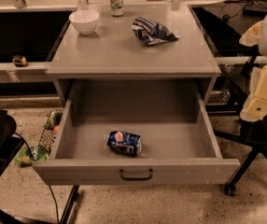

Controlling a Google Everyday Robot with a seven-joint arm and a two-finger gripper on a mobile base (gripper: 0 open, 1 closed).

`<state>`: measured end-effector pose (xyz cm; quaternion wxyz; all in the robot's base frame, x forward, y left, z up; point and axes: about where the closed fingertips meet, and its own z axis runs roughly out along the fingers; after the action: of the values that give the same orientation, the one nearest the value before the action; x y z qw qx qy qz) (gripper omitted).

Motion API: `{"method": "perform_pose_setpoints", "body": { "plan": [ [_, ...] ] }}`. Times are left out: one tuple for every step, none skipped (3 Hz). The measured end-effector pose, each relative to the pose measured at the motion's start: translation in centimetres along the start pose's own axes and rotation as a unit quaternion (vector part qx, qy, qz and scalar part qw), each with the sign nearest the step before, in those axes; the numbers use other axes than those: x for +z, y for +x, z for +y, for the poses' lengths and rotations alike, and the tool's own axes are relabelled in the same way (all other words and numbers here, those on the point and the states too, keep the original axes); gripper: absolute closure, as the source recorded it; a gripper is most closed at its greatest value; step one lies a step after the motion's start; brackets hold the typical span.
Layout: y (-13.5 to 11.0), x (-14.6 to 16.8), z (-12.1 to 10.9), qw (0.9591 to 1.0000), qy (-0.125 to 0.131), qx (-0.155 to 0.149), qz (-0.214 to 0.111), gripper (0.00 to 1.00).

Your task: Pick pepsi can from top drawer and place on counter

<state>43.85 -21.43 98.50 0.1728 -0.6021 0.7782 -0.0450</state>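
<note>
Gripper [265, 93]: pale and blocky, off the counter's right edge; it is wide open.
Pepsi can [124, 142]: one glossy cylinder lying on its side, front middle of the open top drawer [180, 143].
Counter [124, 50]: smooth flat grey, where we count one round white bowl [84, 21] at the back left, one upright green-and-silver can [116, 0] at the back edge, and one crumpled striped bag [152, 31].

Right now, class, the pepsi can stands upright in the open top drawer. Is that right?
No. The camera view shows the pepsi can lying on its side in the open top drawer; the gripper hangs at the right edge, clear of it.
</note>
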Motion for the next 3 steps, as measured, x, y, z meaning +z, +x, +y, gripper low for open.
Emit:
{"method": "perform_pose_setpoints", "body": {
  "plan": [
    [0.0, 0.0, 0.0, 1.0, 0.0, 0.0, 0.0, 0.0],
    [-1.3, 2.5, 0.7, 0.9995, -0.005, 0.01, -0.028, 0.0],
    [-5.6, 8.9, 2.5, 0.9953, -0.035, 0.029, -0.085, 0.0]
  ]
}}
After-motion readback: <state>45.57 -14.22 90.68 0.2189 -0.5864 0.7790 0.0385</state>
